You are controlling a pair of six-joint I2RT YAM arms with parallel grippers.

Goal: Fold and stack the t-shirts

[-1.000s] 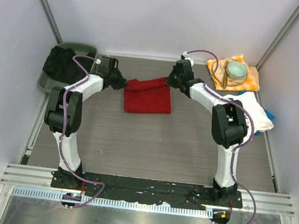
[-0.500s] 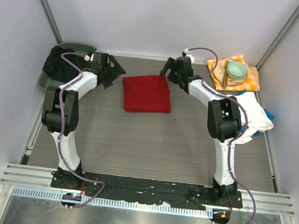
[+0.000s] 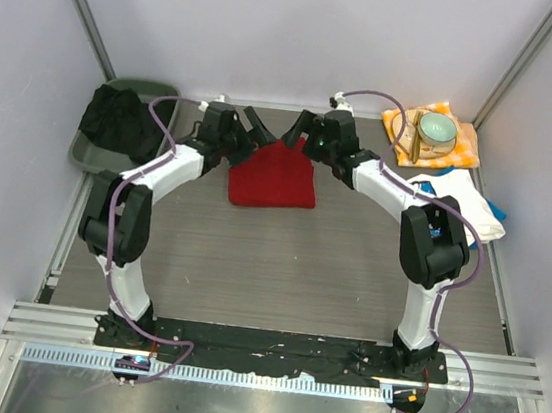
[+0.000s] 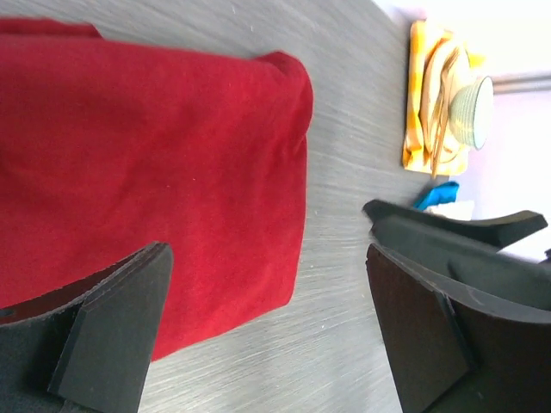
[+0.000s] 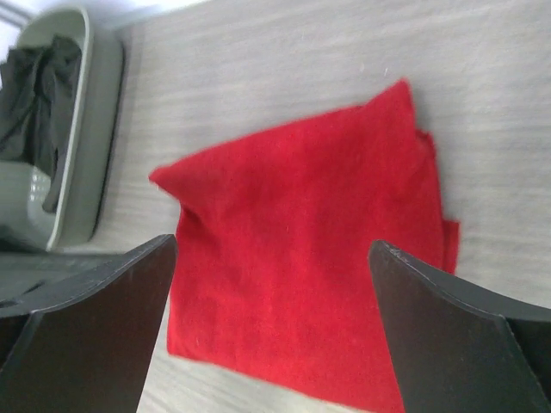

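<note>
Probably limp and light, the red t-shirt (image 3: 275, 180) suited corner pinches; left end effector (image 4: 270, 323) and right end effector (image 5: 275, 323) gaped empty.

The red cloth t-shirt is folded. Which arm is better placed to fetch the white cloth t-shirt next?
Probably the right: the white cloth t-shirt lies on the right side, beside that arm, and the right pincer is open, empty.

bin (image 3: 140, 86): black cloth (image 3: 114, 116) inside | bowl (image 3: 435, 131): on orange-yellow cloth (image 3: 461, 149), far right
</note>
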